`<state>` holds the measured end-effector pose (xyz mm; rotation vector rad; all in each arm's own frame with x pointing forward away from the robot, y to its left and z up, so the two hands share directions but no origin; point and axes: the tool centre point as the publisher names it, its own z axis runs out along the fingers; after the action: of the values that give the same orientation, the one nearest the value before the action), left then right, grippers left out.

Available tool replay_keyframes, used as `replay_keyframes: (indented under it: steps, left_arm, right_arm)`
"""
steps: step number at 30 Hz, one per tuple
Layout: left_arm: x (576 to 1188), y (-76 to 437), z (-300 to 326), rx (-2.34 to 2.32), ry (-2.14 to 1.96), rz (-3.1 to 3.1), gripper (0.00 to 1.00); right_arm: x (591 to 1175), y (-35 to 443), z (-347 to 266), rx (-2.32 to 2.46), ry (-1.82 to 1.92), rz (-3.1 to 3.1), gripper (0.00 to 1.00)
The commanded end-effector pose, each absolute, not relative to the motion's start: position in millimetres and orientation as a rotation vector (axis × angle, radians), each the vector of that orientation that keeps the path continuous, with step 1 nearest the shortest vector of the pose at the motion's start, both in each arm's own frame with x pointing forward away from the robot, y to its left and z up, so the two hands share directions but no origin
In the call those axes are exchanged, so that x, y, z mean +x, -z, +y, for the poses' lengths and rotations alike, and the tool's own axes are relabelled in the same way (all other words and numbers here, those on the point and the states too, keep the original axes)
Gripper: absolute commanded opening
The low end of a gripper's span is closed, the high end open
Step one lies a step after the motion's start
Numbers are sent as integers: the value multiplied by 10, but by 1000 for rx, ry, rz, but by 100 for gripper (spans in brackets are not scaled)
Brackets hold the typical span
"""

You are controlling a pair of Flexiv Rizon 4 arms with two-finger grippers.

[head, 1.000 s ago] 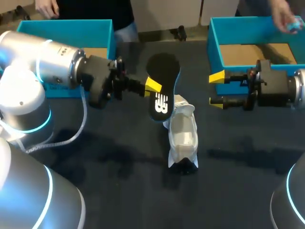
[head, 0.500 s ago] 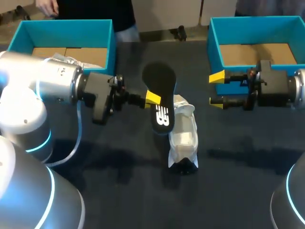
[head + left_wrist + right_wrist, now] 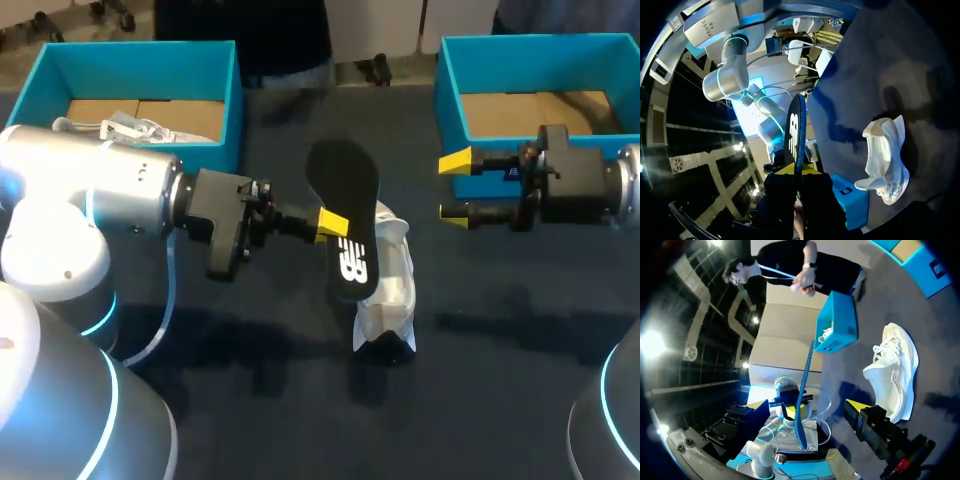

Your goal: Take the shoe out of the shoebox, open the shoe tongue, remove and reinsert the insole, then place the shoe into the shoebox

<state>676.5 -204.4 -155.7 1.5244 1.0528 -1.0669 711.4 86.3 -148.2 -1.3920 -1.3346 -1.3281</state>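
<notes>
The left gripper (image 3: 330,224) is clamped on the black insole (image 3: 340,175), held roughly flat just left of the white shoe (image 3: 388,290). The shoe is laid on the table (image 3: 500,350), well apart from both blue shoeboxes (image 3: 228,90) behind it. The right gripper (image 3: 455,187) is spread, well right of the shoe.

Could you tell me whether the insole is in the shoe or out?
Out: the left gripper holds the black insole clear of the white shoe on the table.
</notes>
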Motion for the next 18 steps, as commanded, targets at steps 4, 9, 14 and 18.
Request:
replay_keyframes:
  steps: [4,9,14,18]
  left_arm:
    - [6709,1607,-2217,1496,1052,1059,0]
    - [6713,1629,-2286,1502,1045,1074,0]
    - [6711,1639,-2356,1503,1045,1081,0]
    - [6721,1664,-2402,1526,1039,1072,0]
  right_arm:
    - [7149,1495,1090,-1418,1332,-1327,100]
    - [7163,1544,1306,-1388,1320,-1322,100]
    - [7172,1582,1439,-1367,1288,-1321,100]
    - [7169,1607,1474,-1367,1275,-1320,98]
